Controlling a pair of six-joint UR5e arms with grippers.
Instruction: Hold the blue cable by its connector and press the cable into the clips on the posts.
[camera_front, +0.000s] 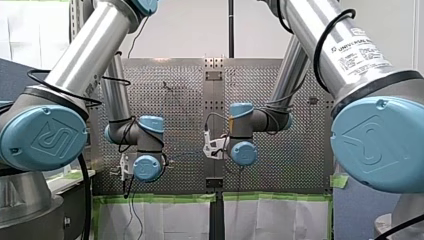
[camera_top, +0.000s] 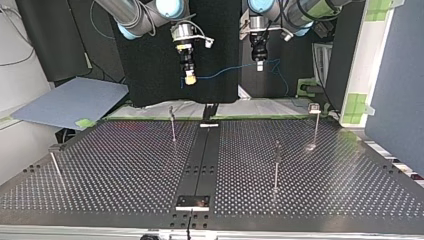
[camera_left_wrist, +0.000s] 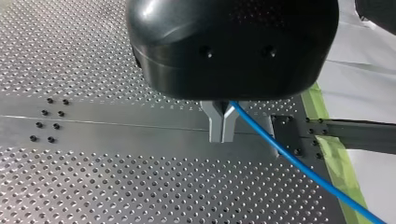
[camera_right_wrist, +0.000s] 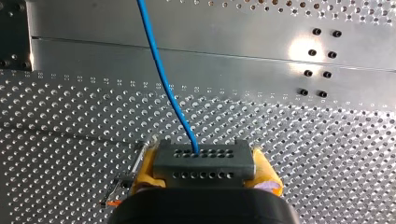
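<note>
Left wrist view: my left claw (camera_left_wrist: 223, 128) pinched shut on the thin blue cable (camera_left_wrist: 299, 163). Right wrist view: my yellow-padded right claw (camera_right_wrist: 205, 172) clamped its grey perforated connector (camera_right_wrist: 203, 156). Top view: slim metal posts (camera_top: 276, 165) stood well below both claws, and I judged no clip filled yet.

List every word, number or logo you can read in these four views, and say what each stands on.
"UNIVERSAL ROBOTS": on the white label on my right arm, front view.
Smaller lines under it on that label: too blurred to read.
Embossed logo, no legible letters: on the blue joint caps, front view.
Tiny numbers printed along the perforated table, right wrist view: too small to read.
</note>
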